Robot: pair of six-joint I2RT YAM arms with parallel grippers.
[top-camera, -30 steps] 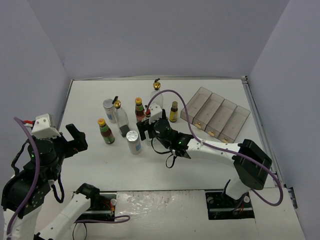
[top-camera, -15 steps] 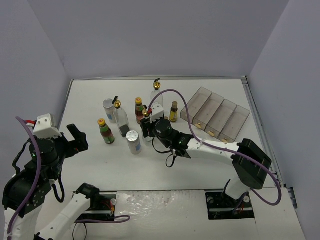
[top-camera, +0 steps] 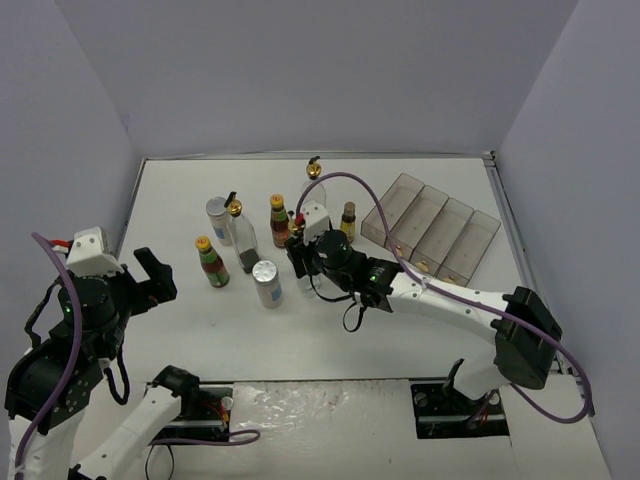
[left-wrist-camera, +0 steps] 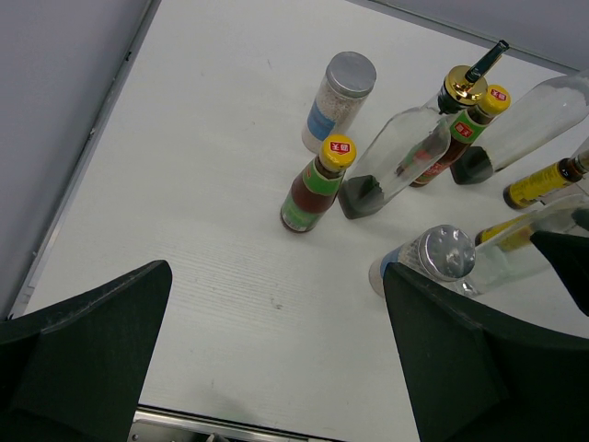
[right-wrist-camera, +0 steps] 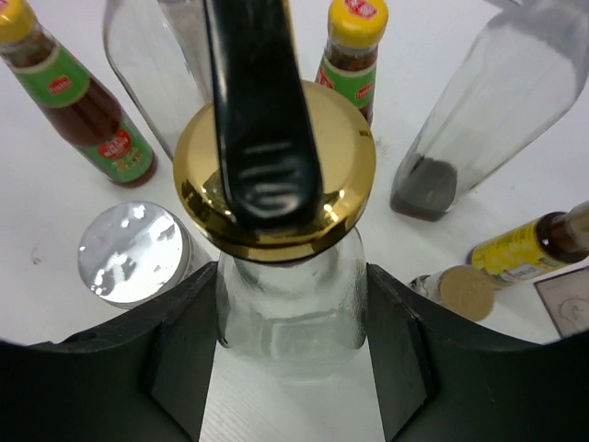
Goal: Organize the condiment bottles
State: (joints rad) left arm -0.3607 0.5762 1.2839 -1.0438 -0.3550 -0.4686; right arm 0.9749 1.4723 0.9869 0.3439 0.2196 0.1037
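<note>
My right gripper point(right-wrist-camera: 292, 308) is shut on a tall clear glass bottle point(right-wrist-camera: 290, 318) with a gold pourer point(right-wrist-camera: 276, 175), one finger against each side below the neck. It is being lifted upright in the middle of the bottle group point(top-camera: 305, 262). Around it are two red-sauce bottles point(right-wrist-camera: 78, 106) point(right-wrist-camera: 354, 55), a silver-lidded shaker point(right-wrist-camera: 133, 253), two more tall glass bottles point(right-wrist-camera: 488, 110) point(right-wrist-camera: 152, 55) and two small yellow-labelled bottles point(right-wrist-camera: 529, 249) point(right-wrist-camera: 465, 293). A second shaker point(top-camera: 218, 220) stands at the far left. My left gripper point(top-camera: 150, 277) is open and empty, left of the group.
The clear plastic four-compartment rack point(top-camera: 430, 235) lies at the back right, right of the bottles. The right arm's purple cable point(top-camera: 360, 190) arcs over the rear bottles. Grey walls close the table on three sides.
My right gripper has moved a little right and forward around the clear glass bottle, and its forearm has swung right. The left arm has not moved.
</note>
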